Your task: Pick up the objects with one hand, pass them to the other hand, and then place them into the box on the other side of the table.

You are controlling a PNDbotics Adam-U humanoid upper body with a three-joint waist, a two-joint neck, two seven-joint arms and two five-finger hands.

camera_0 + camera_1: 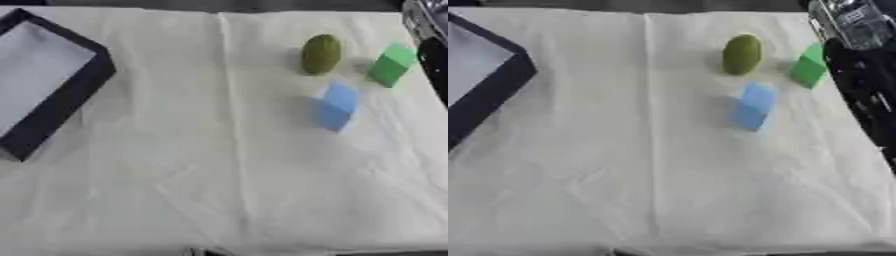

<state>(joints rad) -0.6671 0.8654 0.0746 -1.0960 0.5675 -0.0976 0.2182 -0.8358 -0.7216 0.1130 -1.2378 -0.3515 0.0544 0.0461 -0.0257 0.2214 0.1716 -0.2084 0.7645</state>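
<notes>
— What did the box hold at that moment?

— Nothing that could be seen. The dark-walled box (66, 95) sat at the table's far left, askew, and its pale floor showed bare. The right eye view cut most of it off.

— And the objects?

— All three lay on the white cloth (219, 175) well apart from the box, on the right side. An olive-green oval thing (321, 54) stood farthest back. A green block (391, 65) was just beside it to the right, turned at an angle. A blue block (336, 106) sat nearer the camera, between and below the two, close to both but touching neither.

— Were the hands at work?

— The right arm (859, 60) came in along the right edge, silver above and black below, close beside the green block. Whether its fingers were released or clenched, I cannot tell. The left hand showed nowhere.
</notes>
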